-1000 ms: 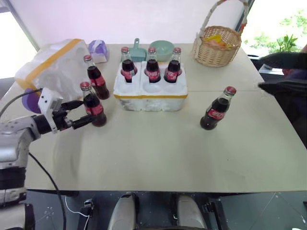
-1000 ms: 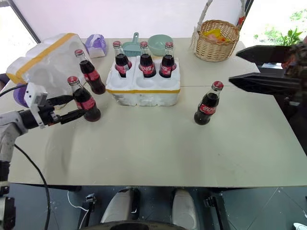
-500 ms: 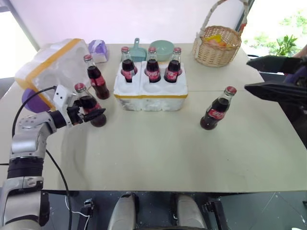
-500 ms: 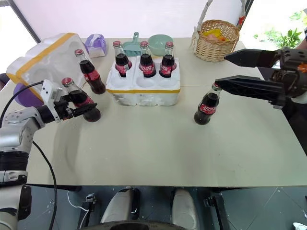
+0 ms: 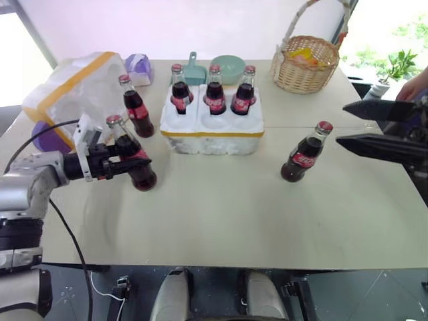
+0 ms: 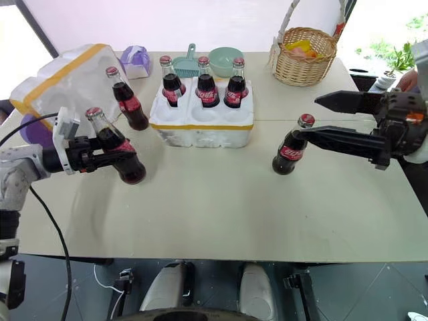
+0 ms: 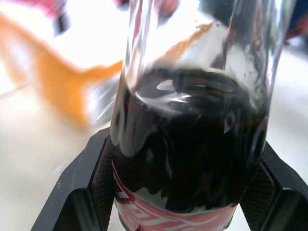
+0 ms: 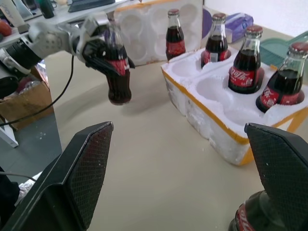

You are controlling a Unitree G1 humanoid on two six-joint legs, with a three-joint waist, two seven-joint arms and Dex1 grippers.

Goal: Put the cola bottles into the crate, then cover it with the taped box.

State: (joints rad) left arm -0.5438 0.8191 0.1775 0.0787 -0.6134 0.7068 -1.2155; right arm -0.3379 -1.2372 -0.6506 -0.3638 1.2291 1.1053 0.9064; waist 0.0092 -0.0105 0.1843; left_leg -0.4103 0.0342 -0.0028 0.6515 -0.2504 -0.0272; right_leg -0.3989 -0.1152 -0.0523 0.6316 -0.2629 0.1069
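Note:
My left gripper (image 5: 130, 163) is shut on a cola bottle (image 5: 134, 157) and holds it tilted just above the table, left of the crate (image 5: 212, 134). The crate's back row holds three cola bottles (image 5: 215, 93); its front holes are empty. Another bottle (image 5: 136, 110) stands beside the taped box (image 5: 73, 83) at the far left. A lone bottle (image 5: 304, 155) stands right of the crate. My right gripper (image 5: 340, 123) hovers open close by that bottle's top.
A woven basket (image 5: 304, 63) stands at the back right. Behind the crate are a teal bowl (image 5: 227, 65) and a teal scoop (image 5: 192, 70). A purple pack (image 5: 138, 67) lies behind the taped box. A person's hand (image 5: 414, 87) shows at the right edge.
My left gripper closed on the bottle, lifted it off the table and carried it a little right, tilting it. My right gripper came in toward the lone bottle.

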